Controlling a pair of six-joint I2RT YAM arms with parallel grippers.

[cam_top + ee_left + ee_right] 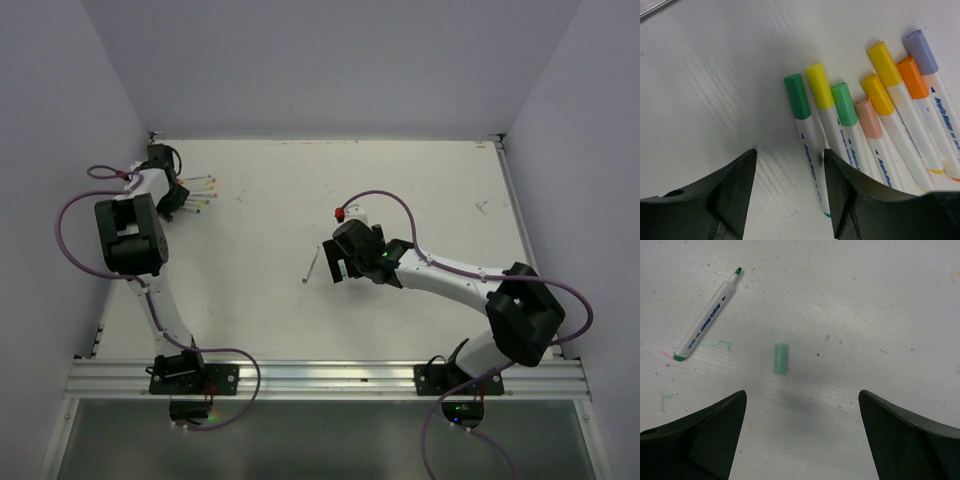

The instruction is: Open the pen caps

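Note:
Several capped pens [900,135] lie side by side on the white table, also seen far left in the top view as pens [200,190]. Their pen caps are green [797,96], yellow [819,86], green [844,104], peach [868,117], yellow [878,94], orange [912,76] and lavender [920,51]. My left gripper [790,152] [172,200] hovers open just before them; the leftmost green pen's body runs along its right finger [840,190], unclamped. An uncapped pen [707,315] [312,266] with a green tip lies mid-table, its loose green cap [781,358] beside it. My right gripper [801,392] [335,262] stands wide open short of that cap.
The table surface [880,315] carries faint ink marks. White walls close the table in at left, back and right. Purple cables [385,200] loop over both arms, with a red fitting [340,212] above the right wrist. A metal rail [330,378] runs along the near edge.

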